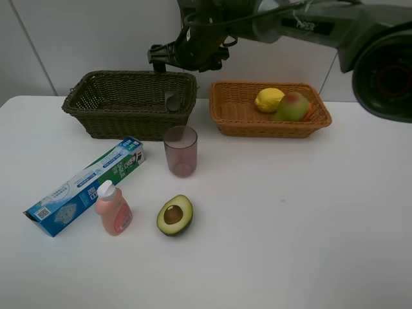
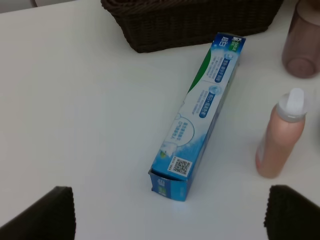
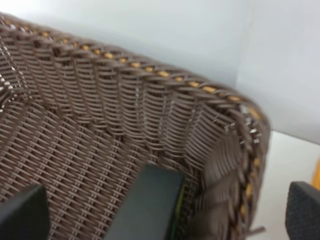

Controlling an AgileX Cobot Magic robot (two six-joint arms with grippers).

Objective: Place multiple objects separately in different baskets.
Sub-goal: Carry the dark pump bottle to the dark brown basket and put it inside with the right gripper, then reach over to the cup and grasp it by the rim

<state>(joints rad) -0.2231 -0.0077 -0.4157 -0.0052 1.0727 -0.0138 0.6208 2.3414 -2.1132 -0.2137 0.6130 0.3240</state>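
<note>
Exterior high: right gripper (image 1: 170,59) over dark basket (image 1: 122,122), jaws apart.

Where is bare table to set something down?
Widest bare table: right of the avocado and cup, in front of the tan basket. Crowded left of centre: box, pump bottle and avocado sit close.

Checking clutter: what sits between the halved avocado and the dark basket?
The pinkish cup stands upright between the halved avocado and the dark basket, shown in the exterior high view.

baskets (image 1: 122,122) (image 1: 257,125): 2 | fruit (image 1: 268,100) (image 1: 292,107) (image 1: 174,215): 3 | bottle (image 1: 113,209) (image 3: 145,205): 1 | cup (image 1: 180,151): 1 | box (image 1: 87,185): 1
</note>
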